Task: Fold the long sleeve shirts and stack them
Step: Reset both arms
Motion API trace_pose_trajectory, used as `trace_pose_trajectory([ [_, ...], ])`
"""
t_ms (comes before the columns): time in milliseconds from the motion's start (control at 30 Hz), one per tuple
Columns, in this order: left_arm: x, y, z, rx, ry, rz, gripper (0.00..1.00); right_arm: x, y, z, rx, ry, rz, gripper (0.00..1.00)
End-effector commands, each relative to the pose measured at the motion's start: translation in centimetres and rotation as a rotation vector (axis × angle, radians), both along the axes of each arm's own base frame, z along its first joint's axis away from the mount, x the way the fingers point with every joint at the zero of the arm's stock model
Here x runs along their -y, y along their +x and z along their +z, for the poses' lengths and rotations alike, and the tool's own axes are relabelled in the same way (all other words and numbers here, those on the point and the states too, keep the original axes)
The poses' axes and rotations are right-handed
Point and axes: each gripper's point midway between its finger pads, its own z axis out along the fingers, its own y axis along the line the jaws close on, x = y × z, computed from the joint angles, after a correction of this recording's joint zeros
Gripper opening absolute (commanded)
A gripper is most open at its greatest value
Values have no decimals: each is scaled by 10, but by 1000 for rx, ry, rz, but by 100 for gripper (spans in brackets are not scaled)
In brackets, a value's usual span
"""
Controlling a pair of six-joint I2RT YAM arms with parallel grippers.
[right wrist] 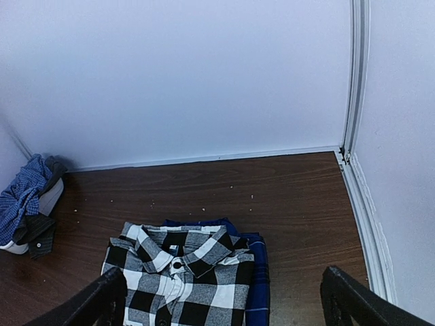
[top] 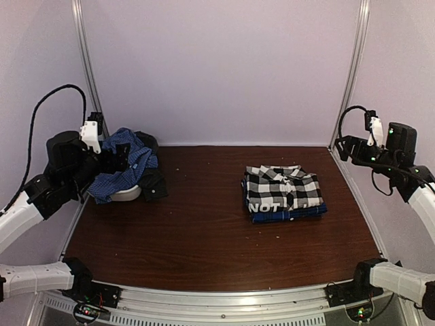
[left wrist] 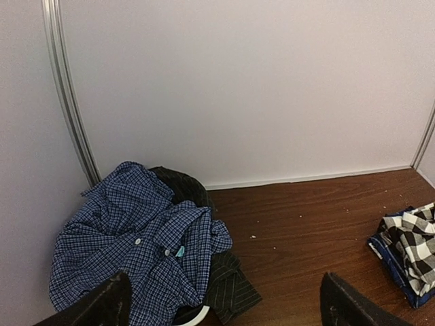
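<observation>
A folded black-and-white check shirt (top: 282, 187) (right wrist: 177, 278) (left wrist: 414, 241) lies on a folded royal blue shirt (top: 292, 215) (right wrist: 257, 272) (left wrist: 391, 255) right of the table's middle. A crumpled blue small-check shirt with white buttons (top: 126, 163) (left wrist: 129, 238) (right wrist: 24, 193) spills over a white rounded basket (top: 127, 195) (left wrist: 197, 316) at the back left. My left gripper (top: 117, 158) (left wrist: 224, 309) is open and empty, just above and beside that crumpled shirt. My right gripper (top: 346, 146) (right wrist: 224, 299) is open and empty, raised at the far right, well apart from the folded stack.
Dark striped cloth (top: 153, 183) (left wrist: 231, 285) hangs over the basket beneath the blue shirt. The brown table (top: 204, 231) is walled by white panels with metal corner rails (top: 85, 61) (top: 353, 61). Small crumbs dot the wood.
</observation>
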Motion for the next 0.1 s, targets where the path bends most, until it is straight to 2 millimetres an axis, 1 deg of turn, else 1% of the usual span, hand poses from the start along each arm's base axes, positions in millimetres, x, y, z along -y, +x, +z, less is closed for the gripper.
trace_pose_trajectory([
  [0, 2, 4, 6, 26, -17, -6, 98, 4, 1, 6, 25, -14, -17, 100],
  [67, 2, 5, 4, 20, -16, -6, 98, 4, 1, 6, 25, -15, -13, 100],
])
